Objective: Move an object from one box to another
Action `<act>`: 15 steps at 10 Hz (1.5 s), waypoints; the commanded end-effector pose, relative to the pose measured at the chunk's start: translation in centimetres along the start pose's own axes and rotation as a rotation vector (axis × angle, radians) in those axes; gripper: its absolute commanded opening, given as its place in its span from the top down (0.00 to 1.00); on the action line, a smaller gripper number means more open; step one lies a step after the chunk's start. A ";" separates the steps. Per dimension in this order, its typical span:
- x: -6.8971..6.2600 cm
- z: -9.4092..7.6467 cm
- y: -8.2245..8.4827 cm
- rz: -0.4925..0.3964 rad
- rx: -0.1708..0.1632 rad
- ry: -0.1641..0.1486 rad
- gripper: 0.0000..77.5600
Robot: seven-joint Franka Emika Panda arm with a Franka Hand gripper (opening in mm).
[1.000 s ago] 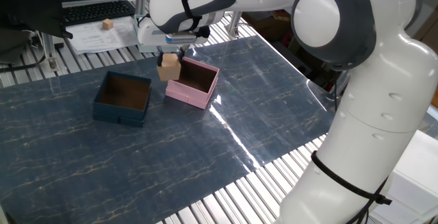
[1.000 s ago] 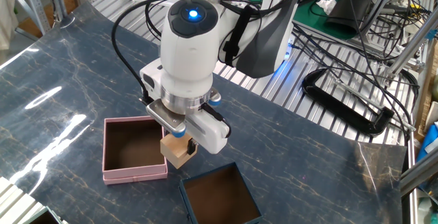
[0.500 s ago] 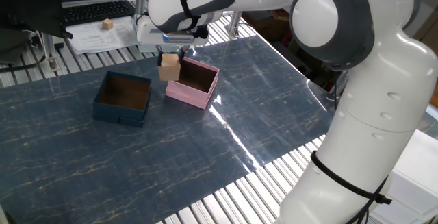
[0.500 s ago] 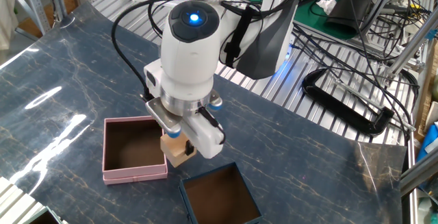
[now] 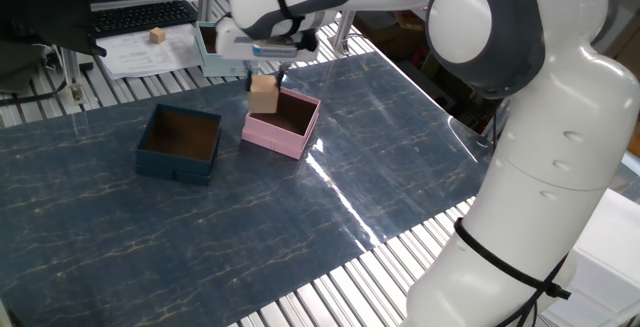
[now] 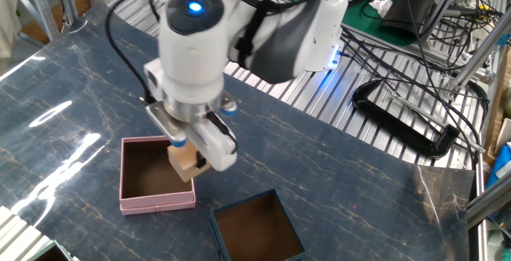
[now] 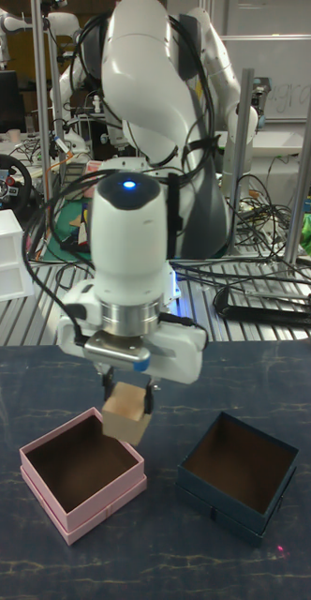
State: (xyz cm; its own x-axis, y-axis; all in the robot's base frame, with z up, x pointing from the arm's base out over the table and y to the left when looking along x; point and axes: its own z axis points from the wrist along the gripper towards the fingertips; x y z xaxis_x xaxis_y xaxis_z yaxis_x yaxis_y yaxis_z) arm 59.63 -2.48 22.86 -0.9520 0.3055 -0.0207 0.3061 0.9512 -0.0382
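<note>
A light tan wooden cube [image 5: 264, 95] [image 6: 184, 162] [image 7: 125, 413] hangs in the air, with my gripper [image 5: 266, 77] [image 6: 185, 148] [image 7: 125, 392] shut on it. The cube is over the right-hand rim of the pink box [image 5: 262, 136] [image 6: 156, 203] [image 7: 78, 524], clear of its dark brown floor. The navy-blue box [image 5: 176, 162] [image 6: 260, 250] [image 7: 232, 514] sits beside the pink one and holds nothing.
A small tan block [image 5: 157, 35] lies on papers at the back, next to a keyboard [image 5: 142, 14]. Black cables [image 6: 415, 125] run over the slatted metal bench behind the blue marbled mat [image 5: 380, 147]. My white arm [image 5: 520, 167] towers at the right.
The gripper has carried the cube sideways, away from the navy box and over the pink box's rim. Both boxes stayed put.
</note>
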 end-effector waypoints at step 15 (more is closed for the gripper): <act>-2.8 5.8 -7.0 -0.165 -0.019 -0.021 0.98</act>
State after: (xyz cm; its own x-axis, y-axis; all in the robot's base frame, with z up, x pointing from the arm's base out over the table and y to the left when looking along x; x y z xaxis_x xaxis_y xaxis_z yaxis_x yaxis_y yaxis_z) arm 60.09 -10.04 17.96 -0.9888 0.1470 -0.0241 0.1476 0.9887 -0.0255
